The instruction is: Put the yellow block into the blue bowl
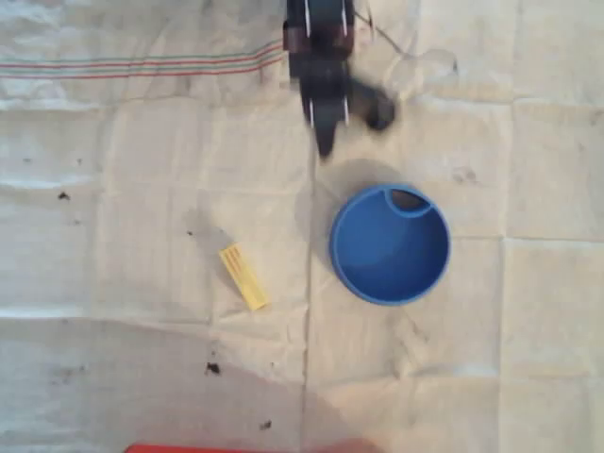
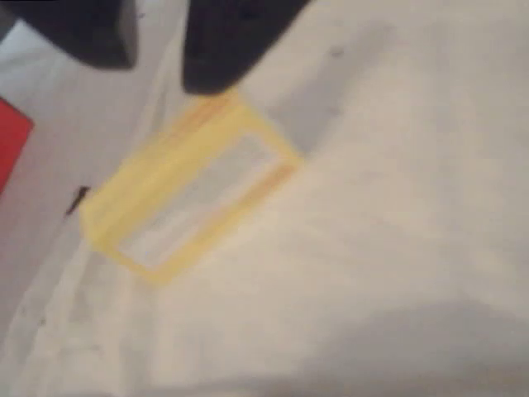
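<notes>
Your gripper's two dark fingers (image 2: 223, 50) sit closest to the wrist camera, spread apart with nothing between them, just above the yellow block (image 2: 190, 198). From above, you see the yellow block (image 1: 243, 276) lying flat and slanted on the white cloth (image 1: 113, 170), left of the blue bowl (image 1: 389, 244) and not touching it. Your gripper (image 1: 326, 123) hangs near the bowl's far-left edge.

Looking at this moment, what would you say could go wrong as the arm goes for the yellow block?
1. The yellow block lies flat and diagonal on the wrinkled cloth; the jaws may pinch fabric or slide off it.
2. In the wrist view the gripper sits over one end of the block, so an off-centre grasp could let it pivot.
3. The blue bowl stands close by; a low carry might clip its rim.
</notes>
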### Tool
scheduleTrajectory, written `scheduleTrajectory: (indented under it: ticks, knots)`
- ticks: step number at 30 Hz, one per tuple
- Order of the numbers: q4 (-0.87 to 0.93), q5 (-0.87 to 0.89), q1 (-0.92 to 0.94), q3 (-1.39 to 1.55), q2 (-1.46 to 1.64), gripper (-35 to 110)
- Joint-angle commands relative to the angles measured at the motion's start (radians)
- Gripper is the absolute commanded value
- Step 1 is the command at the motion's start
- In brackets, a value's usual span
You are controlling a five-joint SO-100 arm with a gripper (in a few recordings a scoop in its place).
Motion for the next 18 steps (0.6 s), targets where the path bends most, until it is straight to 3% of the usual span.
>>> scheduleTrajectory:
  ticks: [1,18]
  knots:
    - [0.072,0.008,0.04,-0.428,-0.272,0]
    - [0.433,0.083,0.207,-1.433,-1.115,0]
